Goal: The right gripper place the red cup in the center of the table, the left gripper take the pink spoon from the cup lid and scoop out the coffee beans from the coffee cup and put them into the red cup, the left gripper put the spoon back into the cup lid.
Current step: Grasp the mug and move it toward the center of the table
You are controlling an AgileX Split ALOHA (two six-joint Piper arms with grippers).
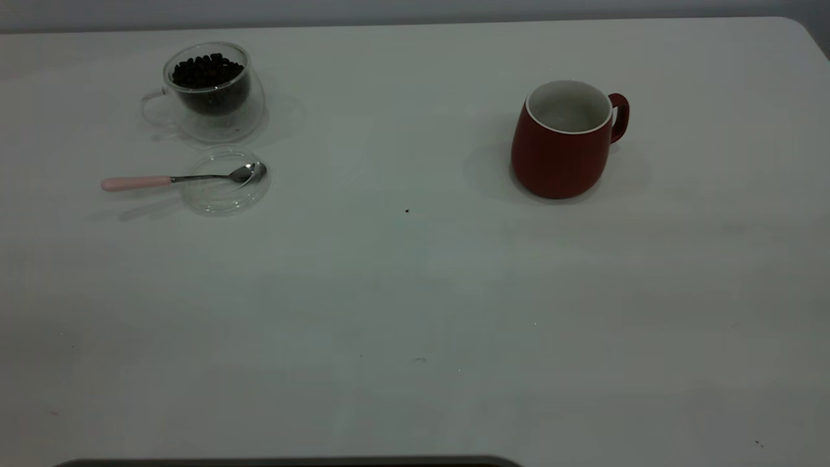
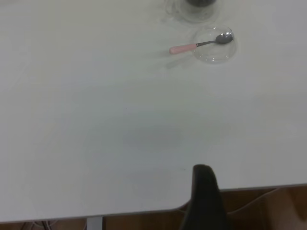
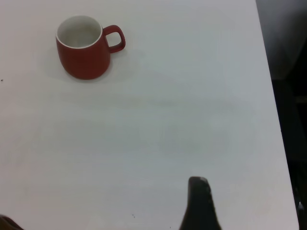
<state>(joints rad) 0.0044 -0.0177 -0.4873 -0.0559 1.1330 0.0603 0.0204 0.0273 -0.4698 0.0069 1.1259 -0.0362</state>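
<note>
Dark red cup (image 1: 561,148) with white inside, upright at right of frame, handle pointing right, pink spoon (image 1: 183,178) lying level across cup lid (image 1: 225,191), handle pointing left, below coffee cup (image 1: 209,91), upper left, jaw states cannot be told.

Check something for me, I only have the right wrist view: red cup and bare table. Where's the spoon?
Observer: The spoon lies with its bowl on the glass lid, on the left arm's side.
Operator: Beans?
Observer: The beans are heaped in the glass cup beside the lid.
Operator: Left gripper close?
Observer: No. The left gripper is over the table edge, far from the spoon.
</note>
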